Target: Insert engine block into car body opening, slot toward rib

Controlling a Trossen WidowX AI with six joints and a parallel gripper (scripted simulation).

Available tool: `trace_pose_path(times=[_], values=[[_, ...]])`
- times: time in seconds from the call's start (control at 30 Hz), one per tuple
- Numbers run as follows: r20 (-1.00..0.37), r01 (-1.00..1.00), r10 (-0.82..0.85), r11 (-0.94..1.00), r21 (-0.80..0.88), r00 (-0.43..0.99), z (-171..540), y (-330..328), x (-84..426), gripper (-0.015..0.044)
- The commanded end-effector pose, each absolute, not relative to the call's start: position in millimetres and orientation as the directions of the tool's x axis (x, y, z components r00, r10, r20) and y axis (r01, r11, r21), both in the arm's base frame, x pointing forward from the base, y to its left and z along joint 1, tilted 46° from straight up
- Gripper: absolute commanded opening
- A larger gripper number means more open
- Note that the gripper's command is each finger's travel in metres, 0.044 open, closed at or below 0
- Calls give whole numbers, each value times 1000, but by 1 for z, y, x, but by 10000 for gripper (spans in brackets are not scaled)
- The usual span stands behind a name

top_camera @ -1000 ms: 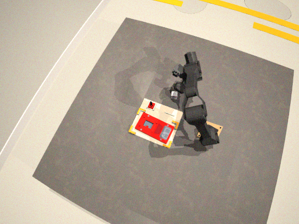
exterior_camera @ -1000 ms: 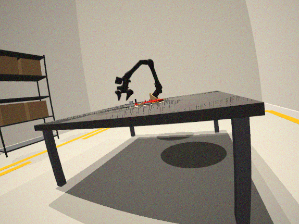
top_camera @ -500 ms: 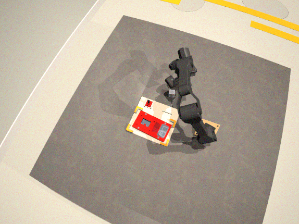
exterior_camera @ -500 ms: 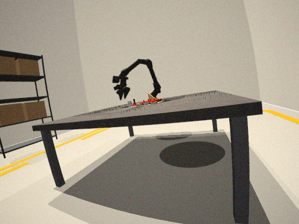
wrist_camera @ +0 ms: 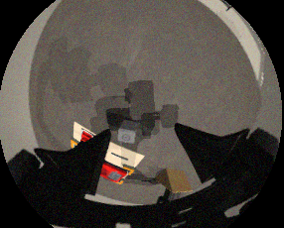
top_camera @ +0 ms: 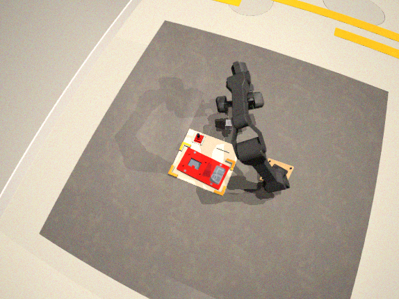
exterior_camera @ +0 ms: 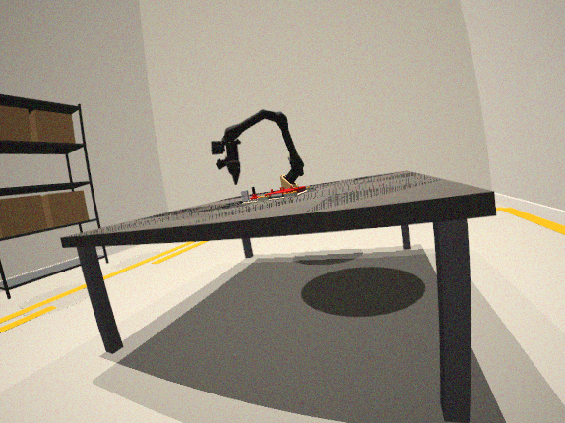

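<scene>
From the overhead side, the near part of the dark table [top_camera: 115,222] [exterior_camera: 295,228] [wrist_camera: 199,64] is seen first, with a pale board [top_camera: 188,136] [exterior_camera: 276,201] [wrist_camera: 119,151] laid flat beyond it. On the board the red car body [top_camera: 205,174] [exterior_camera: 287,191] [wrist_camera: 110,172] is framed by yellow corner marks, its opening [top_camera: 194,163] left unfilled toward the left and a grey panel [top_camera: 217,174] set toward the right. To the right of the board, the tan base plate [top_camera: 288,165] [exterior_camera: 283,182] [wrist_camera: 179,180] is partly covered by the foot of the arm [top_camera: 240,101] [exterior_camera: 291,143]. At the board's far left corner, a small red piece [top_camera: 199,138] [exterior_camera: 253,193] [wrist_camera: 86,136] is topped by a black peg. Just past the far edge, the grey block [top_camera: 228,122] [exterior_camera: 245,196] [wrist_camera: 126,136] is seen on the table, outside the car body; its slot side cannot be made out. Above and beyond it the gripper [top_camera: 240,101] [exterior_camera: 236,183] [wrist_camera: 142,129] is held wide open, pointed down, with nothing grasped. Farther off, yellow stripes [top_camera: 288,3] [exterior_camera: 162,251] are seen on the floor. In the exterior view, cartons [exterior_camera: 54,127] are stacked on a black rack [exterior_camera: 85,145] at the left.
</scene>
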State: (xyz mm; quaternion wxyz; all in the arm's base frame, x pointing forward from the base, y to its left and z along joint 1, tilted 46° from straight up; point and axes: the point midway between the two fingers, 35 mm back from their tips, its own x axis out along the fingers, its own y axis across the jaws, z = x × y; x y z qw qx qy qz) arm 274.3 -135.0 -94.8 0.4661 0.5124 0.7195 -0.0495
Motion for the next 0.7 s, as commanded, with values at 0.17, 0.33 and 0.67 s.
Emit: trace_pose_path(times=[0.17,0.33,0.67], values=[[-708,901,695,379,210,-127,-77,-136,275,440],[-708,901,695,378,210,-127,-76,-133,276,440],[-705,901,698,378,212,-127,-65,-96,283,440]])
